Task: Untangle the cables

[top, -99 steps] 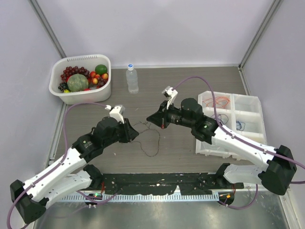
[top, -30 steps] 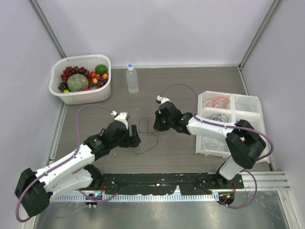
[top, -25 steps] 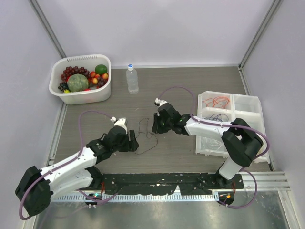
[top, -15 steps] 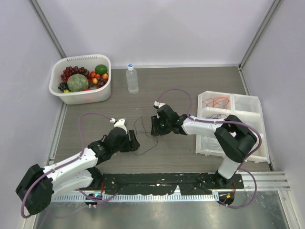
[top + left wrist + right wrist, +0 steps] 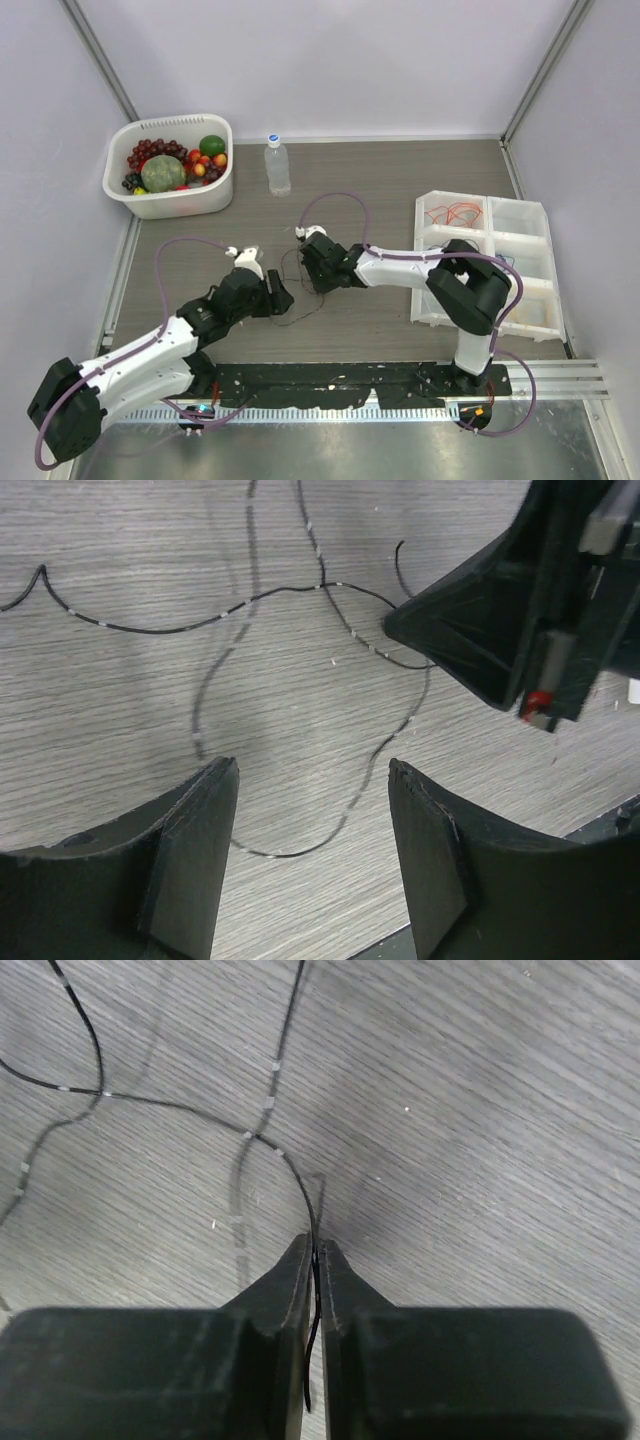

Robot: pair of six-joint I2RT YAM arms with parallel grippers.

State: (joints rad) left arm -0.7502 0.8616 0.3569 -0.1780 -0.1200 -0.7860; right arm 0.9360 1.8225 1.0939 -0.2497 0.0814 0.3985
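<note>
Thin black cables [image 5: 312, 310] lie looped on the wooden table between my two grippers. My right gripper [image 5: 308, 272] reaches far left, and its jaws [image 5: 316, 1245] are shut on one black cable [image 5: 275, 1152] that runs out ahead of the tips. My left gripper [image 5: 279, 297] stands open just left of it. Between the left fingertips [image 5: 313, 770] a loop of black cable [image 5: 300, 587] lies on the table, untouched. The right gripper's black finger [image 5: 480, 630] shows at the upper right of the left wrist view.
A white compartment tray [image 5: 548, 240] at the right holds orange cables [image 5: 458, 212] and other thin ones. A white basket of fruit [image 5: 222, 175] stands at the back left, with a water bottle [image 5: 277, 165] beside it. A black strip runs along the table's near edge.
My right arm has stretched leftwards across the table, opened briefly and closed on a black cable. My left gripper has opened wider and shifted slightly toward the cables.
</note>
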